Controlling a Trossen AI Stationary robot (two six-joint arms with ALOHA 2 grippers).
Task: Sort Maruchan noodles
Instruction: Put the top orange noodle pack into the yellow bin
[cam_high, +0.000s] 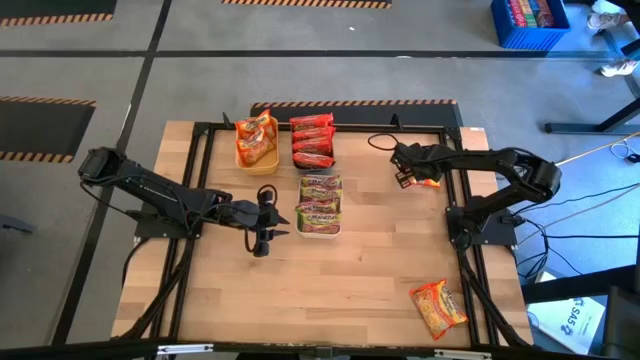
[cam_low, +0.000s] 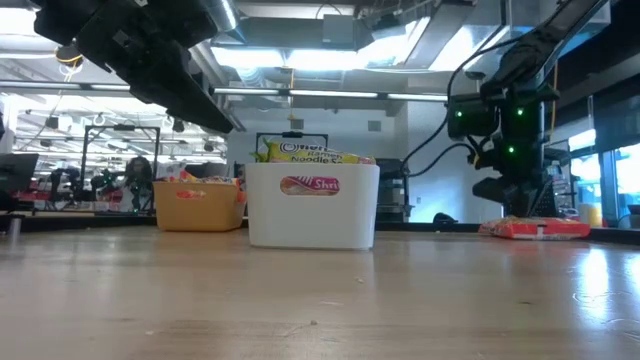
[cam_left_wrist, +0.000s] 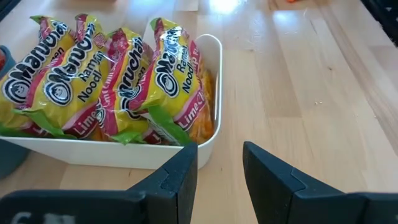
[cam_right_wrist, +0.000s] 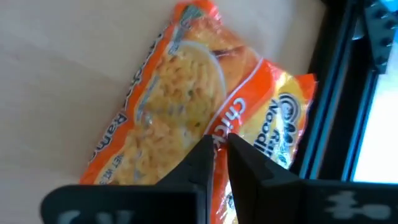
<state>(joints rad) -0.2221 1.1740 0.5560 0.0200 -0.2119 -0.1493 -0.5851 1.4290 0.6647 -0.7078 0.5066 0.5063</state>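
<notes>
The right arm is reaching in from three o'clock, its right gripper (cam_right_wrist: 215, 163) pointing down at the table's two o'clock edge, fingers pinching an orange noodle packet (cam_right_wrist: 186, 93) that is lying flat and crinkled. The left gripper (cam_left_wrist: 219, 180) is hovering near the centre, jaws partly apart and holding nothing, just beside the white tray (cam_left_wrist: 211, 134) of green-pink packets (cam_left_wrist: 106, 78).

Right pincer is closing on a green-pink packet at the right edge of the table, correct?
Not quite. The packet under the right pincer is orange, not green-pink; the right wrist view shows it. The rest holds: it lies at the table's right edge.
</notes>
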